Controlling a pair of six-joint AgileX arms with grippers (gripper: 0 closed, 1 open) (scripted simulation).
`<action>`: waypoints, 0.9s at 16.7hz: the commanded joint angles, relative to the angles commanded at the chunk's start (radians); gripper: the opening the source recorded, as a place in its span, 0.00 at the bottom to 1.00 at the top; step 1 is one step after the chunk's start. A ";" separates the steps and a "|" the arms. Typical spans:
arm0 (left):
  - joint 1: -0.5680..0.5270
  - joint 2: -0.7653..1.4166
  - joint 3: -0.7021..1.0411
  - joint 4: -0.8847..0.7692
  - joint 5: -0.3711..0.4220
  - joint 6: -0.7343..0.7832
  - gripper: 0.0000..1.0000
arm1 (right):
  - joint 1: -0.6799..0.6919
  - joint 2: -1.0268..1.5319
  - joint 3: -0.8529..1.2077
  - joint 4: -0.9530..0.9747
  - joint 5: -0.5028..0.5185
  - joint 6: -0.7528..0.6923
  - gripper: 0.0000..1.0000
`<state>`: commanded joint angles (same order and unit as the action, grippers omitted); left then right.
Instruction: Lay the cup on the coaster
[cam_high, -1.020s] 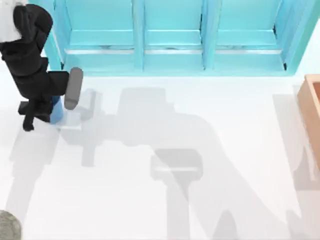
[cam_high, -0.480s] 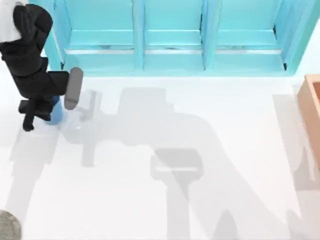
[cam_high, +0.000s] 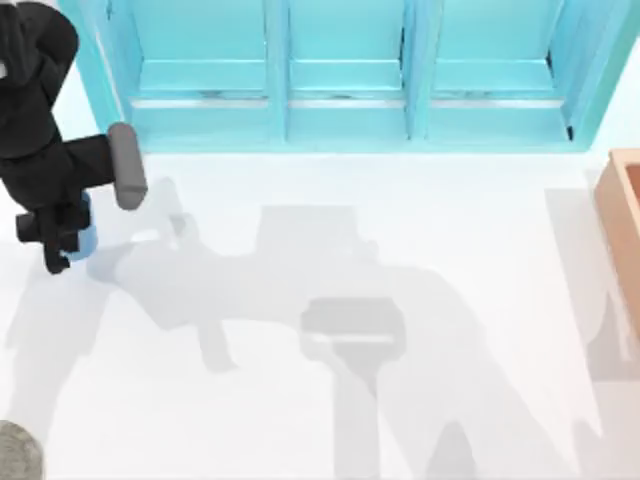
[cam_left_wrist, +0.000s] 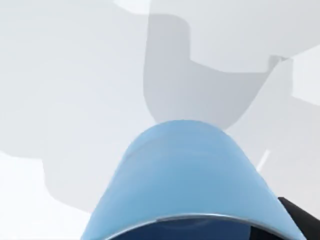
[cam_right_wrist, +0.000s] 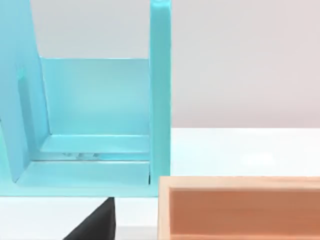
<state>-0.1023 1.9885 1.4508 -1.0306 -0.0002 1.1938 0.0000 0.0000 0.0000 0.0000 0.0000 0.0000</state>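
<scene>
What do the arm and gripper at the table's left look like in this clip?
The left arm is matte black and blocky, built of rounded segments, with a grey capsule-shaped part on its side. The left gripper is black with short squared fingers. No cables or markings show.

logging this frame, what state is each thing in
cup: upright, held in the left tool, at the table's far left
left tool: closed around the cup
coaster: flat on the table at the near left corner, nothing on it, partly out of frame
turquoise shelf unit: standing along the far edge, bays open
orange box: open-topped, at the right edge
</scene>
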 joint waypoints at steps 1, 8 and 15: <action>0.004 -0.045 -0.037 -0.010 -0.001 -0.074 0.00 | 0.000 0.000 0.000 0.000 0.000 0.000 1.00; 0.027 -0.415 -0.369 -0.100 -0.004 -0.712 0.00 | 0.000 0.000 0.000 0.000 0.000 0.000 1.00; 0.041 -0.749 -0.627 -0.141 -0.006 -1.190 0.00 | 0.000 0.000 0.000 0.000 0.000 0.000 1.00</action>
<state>-0.0612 1.2394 0.8240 -1.1719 -0.0065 0.0037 0.0000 0.0000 0.0000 0.0000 0.0000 0.0000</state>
